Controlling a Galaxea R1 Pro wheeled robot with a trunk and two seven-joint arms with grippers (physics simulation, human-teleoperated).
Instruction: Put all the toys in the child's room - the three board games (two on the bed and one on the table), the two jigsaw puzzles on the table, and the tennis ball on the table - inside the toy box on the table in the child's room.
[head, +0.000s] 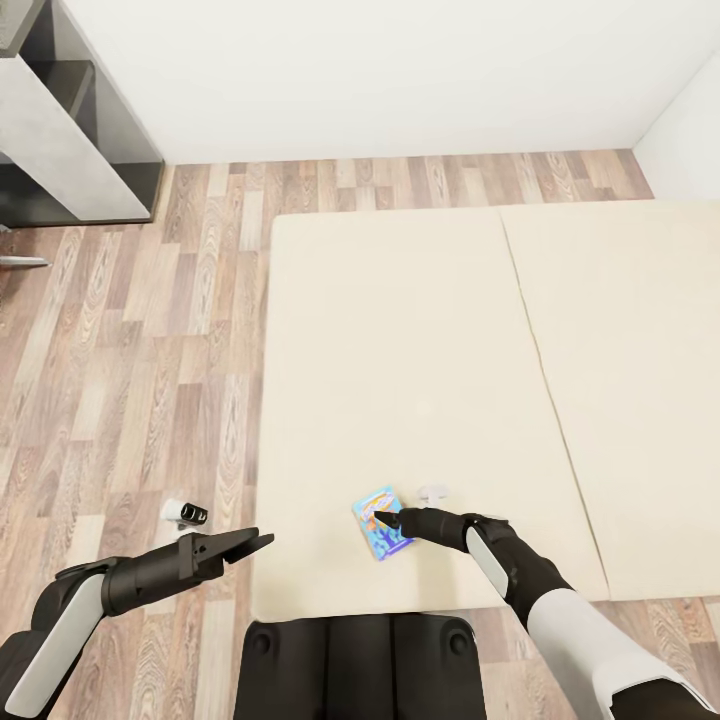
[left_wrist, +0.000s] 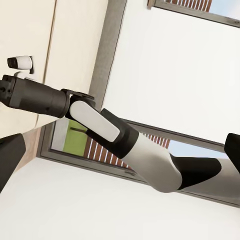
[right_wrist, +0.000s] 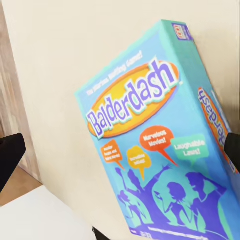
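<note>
Right gripper (head: 383, 520) hangs right over the small blue board game (head: 380, 523) near the front edge of the bed (head: 420, 330) — its fingers are spread wide, holding nothing. It looks light, stiff and smooth — pinch its long edges. Left gripper (head: 250, 545) is empty; I cannot tell how far open.

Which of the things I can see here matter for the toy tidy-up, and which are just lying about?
Part of the job:
- blue board game, lying on the bed
- right gripper, at the game's edge

Just lying about:
- grey shelf unit by the wall
- small white object on the mattress
- small black-and-white object on the floor
</note>
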